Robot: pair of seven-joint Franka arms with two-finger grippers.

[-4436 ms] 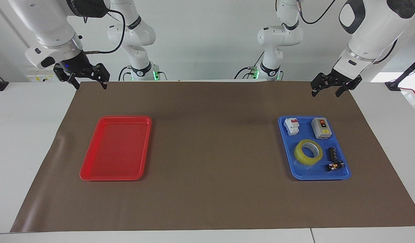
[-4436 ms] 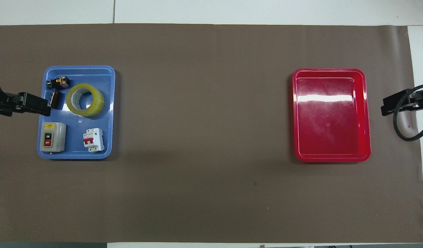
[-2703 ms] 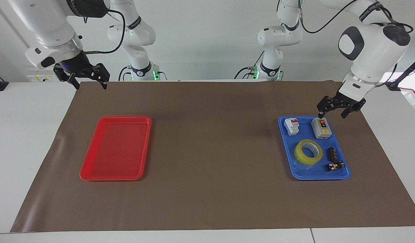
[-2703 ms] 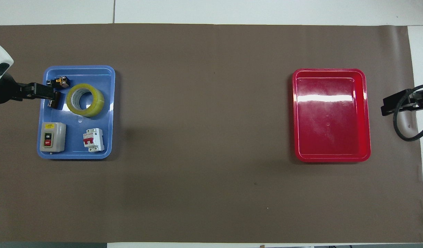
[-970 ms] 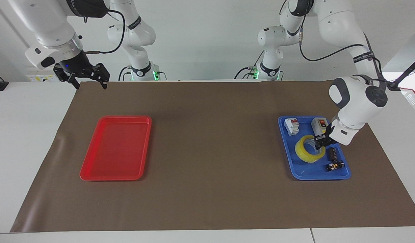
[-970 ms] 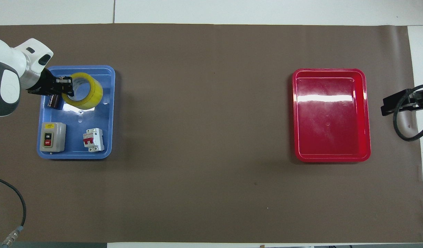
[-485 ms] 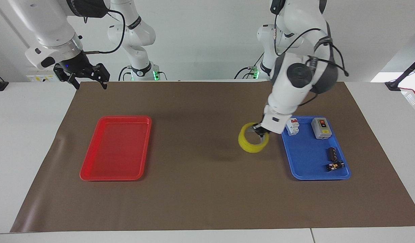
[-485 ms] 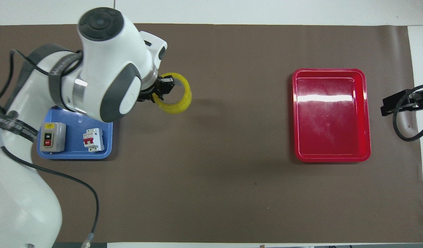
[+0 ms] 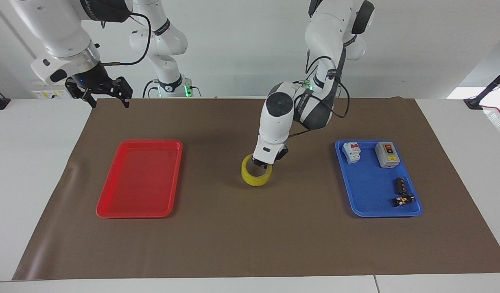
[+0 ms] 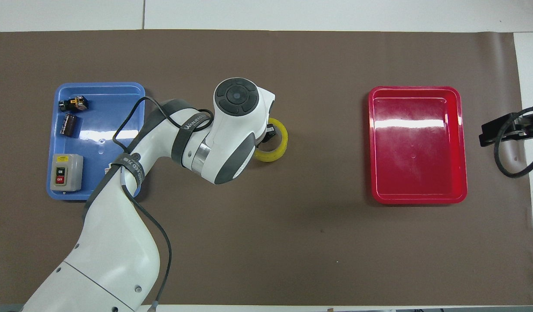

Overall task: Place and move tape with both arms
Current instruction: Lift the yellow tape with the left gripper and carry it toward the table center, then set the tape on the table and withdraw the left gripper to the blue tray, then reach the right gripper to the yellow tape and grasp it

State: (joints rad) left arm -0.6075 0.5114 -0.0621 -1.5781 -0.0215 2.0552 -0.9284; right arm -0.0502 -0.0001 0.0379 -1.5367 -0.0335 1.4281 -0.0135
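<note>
The tape [image 9: 256, 175] sits on the brown mat [image 9: 250, 236] in the middle of the table, between the red tray [image 9: 111, 199] and the blue tray [image 9: 365, 211], clear of both. It appears to rest on the mat, though whether it is fully down I cannot tell. The left gripper [image 9: 263, 163] is right on top of it, reaching down from the left arm [image 9: 280, 118], which stretches across from the blue tray's end. The black fingers pinch the roll's wall on the edge nearer the robots, one finger inside the ring and one outside. From overhead the arm's wrist covers the roll's side toward the blue tray, so only the yellow arc toward the red tray [image 10: 416, 197] shows [image 10: 277, 149].

The blue tray [image 10: 97, 86] carries a grey switch box [image 9: 387, 154], a white breaker [image 9: 351, 152] and two small dark parts [image 9: 401, 192].

The right gripper [image 9: 99, 94] waits in the air over the mat's edge at the right arm's end, well apart from the tape, fingers spread and holding nothing.
</note>
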